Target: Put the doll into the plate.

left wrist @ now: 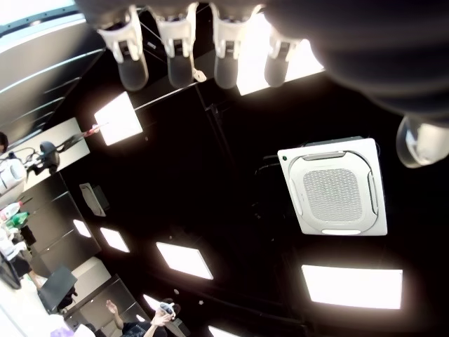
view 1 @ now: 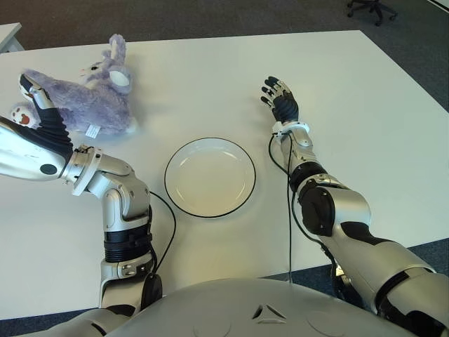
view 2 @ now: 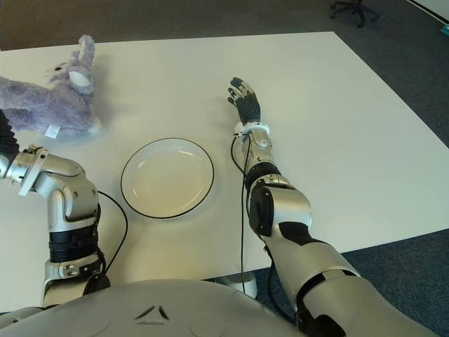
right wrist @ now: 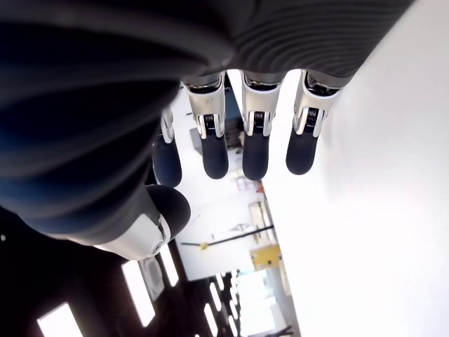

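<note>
A purple plush doll (view 1: pixel 95 102) lies on its side at the far left of the white table (view 1: pixel 365 140), ears toward the far edge. My left hand (view 1: pixel 33 95) shows at the doll's rear end, beside its paw, turned palm up; in its wrist view the fingers (left wrist: pixel 179 42) are straight against the ceiling and hold nothing. Whether it touches the doll I cannot tell. A white plate (view 1: pixel 210 203) with a dark rim sits empty in the middle. To the plate's right shows my right hand (view 1: pixel 278 93), fingers (right wrist: pixel 256 147) extended and holding nothing.
Dark carpet surrounds the table. An office chair (view 1: pixel 372 7) stands beyond the far right corner, and the edge of another table (view 1: pixel 8 35) shows at the far left. Black cables (view 1: pixel 289 210) hang along both forearms near the front edge.
</note>
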`<action>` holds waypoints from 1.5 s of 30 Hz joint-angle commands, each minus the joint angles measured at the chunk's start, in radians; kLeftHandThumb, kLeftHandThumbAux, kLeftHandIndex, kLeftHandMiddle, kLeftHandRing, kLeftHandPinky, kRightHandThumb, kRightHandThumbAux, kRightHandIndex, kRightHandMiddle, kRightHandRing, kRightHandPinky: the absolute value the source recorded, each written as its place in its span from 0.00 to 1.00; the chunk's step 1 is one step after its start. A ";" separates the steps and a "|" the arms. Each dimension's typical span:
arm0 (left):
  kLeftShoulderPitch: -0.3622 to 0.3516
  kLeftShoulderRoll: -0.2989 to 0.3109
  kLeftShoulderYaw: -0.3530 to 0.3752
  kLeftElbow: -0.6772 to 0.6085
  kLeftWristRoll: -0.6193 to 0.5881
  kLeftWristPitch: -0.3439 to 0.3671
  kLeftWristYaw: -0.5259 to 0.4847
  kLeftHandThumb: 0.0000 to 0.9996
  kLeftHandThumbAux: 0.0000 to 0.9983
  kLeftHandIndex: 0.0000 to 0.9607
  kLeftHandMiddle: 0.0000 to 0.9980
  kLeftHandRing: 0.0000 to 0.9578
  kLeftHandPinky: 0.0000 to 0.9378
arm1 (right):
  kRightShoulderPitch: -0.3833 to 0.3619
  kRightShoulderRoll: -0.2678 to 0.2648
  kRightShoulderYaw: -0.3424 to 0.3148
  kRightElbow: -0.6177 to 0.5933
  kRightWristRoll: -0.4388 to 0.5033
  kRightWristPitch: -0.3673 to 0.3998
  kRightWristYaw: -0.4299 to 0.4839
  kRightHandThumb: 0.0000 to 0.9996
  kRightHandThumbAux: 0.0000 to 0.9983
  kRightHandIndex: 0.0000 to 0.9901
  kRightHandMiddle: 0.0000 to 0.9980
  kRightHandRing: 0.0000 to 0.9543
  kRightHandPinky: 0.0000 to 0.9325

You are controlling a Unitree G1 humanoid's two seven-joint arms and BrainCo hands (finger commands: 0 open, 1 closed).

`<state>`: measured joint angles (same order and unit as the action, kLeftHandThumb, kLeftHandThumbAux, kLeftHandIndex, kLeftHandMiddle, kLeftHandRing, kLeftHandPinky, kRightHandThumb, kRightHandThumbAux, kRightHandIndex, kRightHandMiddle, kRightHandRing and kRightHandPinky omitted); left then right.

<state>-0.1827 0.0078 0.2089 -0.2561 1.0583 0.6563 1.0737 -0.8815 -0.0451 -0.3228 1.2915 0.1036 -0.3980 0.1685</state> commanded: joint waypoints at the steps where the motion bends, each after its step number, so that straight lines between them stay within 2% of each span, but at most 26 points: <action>1: -0.035 0.033 0.025 0.055 -0.045 -0.048 0.032 0.32 0.28 0.00 0.00 0.00 0.00 | 0.051 0.010 0.002 0.037 -0.004 0.040 -0.011 0.73 0.67 0.18 0.15 0.13 0.16; 8: -0.056 0.078 0.047 0.121 -0.107 -0.136 0.060 0.32 0.30 0.00 0.00 0.00 0.00 | 0.052 0.013 -0.001 0.036 0.000 0.029 0.001 0.74 0.66 0.18 0.15 0.13 0.16; 15: -0.071 0.098 0.062 0.168 -0.147 -0.184 0.068 0.29 0.29 0.00 0.00 0.00 0.02 | 0.051 0.013 0.001 0.036 -0.003 0.027 0.002 0.74 0.66 0.18 0.15 0.13 0.16; 20: -0.086 0.123 0.069 0.213 -0.201 -0.247 0.060 0.29 0.29 0.00 0.00 0.00 0.04 | 0.053 0.009 0.004 0.036 -0.007 0.026 -0.009 0.74 0.66 0.18 0.15 0.13 0.17; 28: -0.103 0.152 0.071 0.270 -0.260 -0.307 0.057 0.30 0.29 0.00 0.00 0.05 0.04 | 0.055 0.013 0.000 0.036 -0.004 0.015 -0.042 0.72 0.66 0.18 0.15 0.13 0.16; 32: -0.117 0.171 0.068 0.300 -0.270 -0.311 0.045 0.29 0.28 0.00 0.00 0.07 0.05 | 0.052 0.018 0.006 0.037 -0.008 0.023 -0.043 0.70 0.66 0.18 0.15 0.13 0.16; 38: -0.132 0.196 0.053 0.337 -0.263 -0.282 0.020 0.25 0.25 0.00 0.00 0.01 0.00 | 0.046 0.020 0.008 0.037 -0.003 0.029 -0.021 0.70 0.69 0.18 0.15 0.14 0.17; 45: -0.144 0.216 0.040 0.370 -0.277 -0.279 -0.011 0.24 0.26 0.00 0.00 0.00 0.00 | 0.054 0.008 -0.013 0.035 0.018 0.023 0.003 0.71 0.68 0.19 0.15 0.14 0.17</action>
<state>-0.3168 0.2118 0.2543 0.0884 0.8006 0.3698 1.0856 -0.8815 -0.0424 -0.3270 1.2914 0.1110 -0.4115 0.1722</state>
